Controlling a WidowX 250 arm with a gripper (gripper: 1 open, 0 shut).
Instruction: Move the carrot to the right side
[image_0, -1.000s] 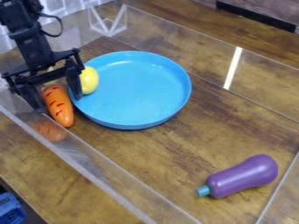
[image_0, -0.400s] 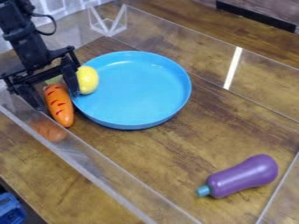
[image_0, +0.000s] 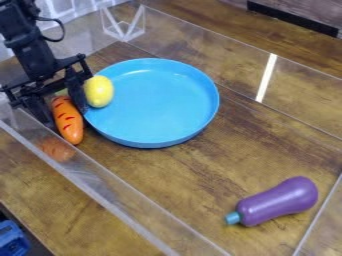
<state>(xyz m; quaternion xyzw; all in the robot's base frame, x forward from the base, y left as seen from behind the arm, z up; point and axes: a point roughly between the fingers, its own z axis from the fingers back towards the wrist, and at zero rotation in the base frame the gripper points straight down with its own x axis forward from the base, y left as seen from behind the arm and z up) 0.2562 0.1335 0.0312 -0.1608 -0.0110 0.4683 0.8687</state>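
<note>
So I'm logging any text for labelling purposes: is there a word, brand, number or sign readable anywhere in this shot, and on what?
None: no readable text anywhere.
carrot: only dark ridge lines, no writing.
lemon, blue plate, eggplant: plain, unmarked.
end effector: black, no legible label.
wooden table: bare wood grain and a light glare streak.

A round blue plate (image_0: 167, 128) sits on the dark wooden bench (image_0: 267, 140), left of centre. A yellow lemon (image_0: 99, 91) rests on the plate's left rim area. A purple eggplant (image_0: 275, 202) lies on its side well apart from the plate, near the lower right, its teal stem end pointing left. Clear plastic walls (image_0: 120, 210) enclose the workspace.
</note>
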